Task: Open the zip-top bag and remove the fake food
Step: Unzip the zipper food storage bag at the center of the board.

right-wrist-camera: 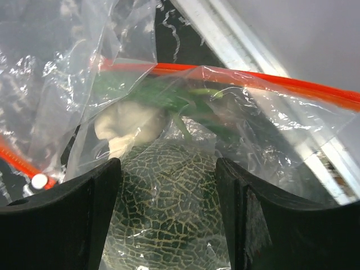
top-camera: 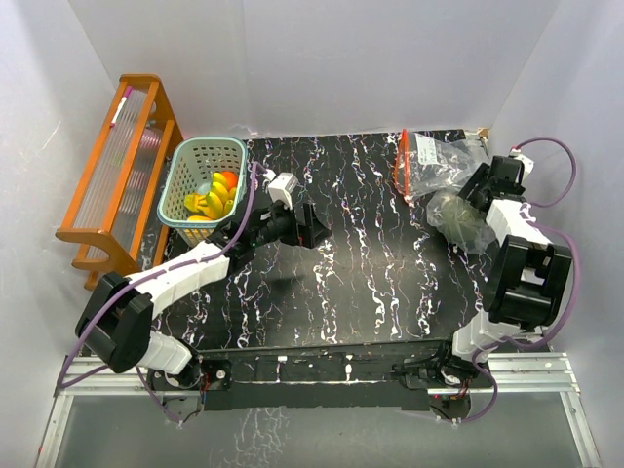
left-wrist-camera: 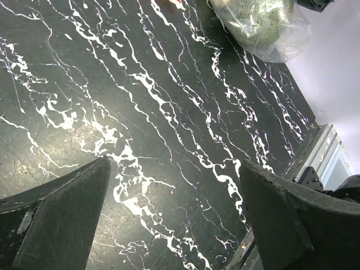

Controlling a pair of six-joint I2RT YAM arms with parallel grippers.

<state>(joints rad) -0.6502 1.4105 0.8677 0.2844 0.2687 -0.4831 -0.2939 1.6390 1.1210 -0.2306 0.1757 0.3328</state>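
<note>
Zip-top bag at far right of worktop, fake food inside: netted melon, pale leafy piece. Film judged thin, slippery; melon rigid, probably light. Right gripper parted astride melon, not clamped; left gripper spread wide, empty. Best hold: across melon's middle.

melon: I see only the top; the picture's edge cuts it.
pale piece: foggy behind the bag; I can't name it.

Fake food in basket far left, zip-top bag far right
</note>
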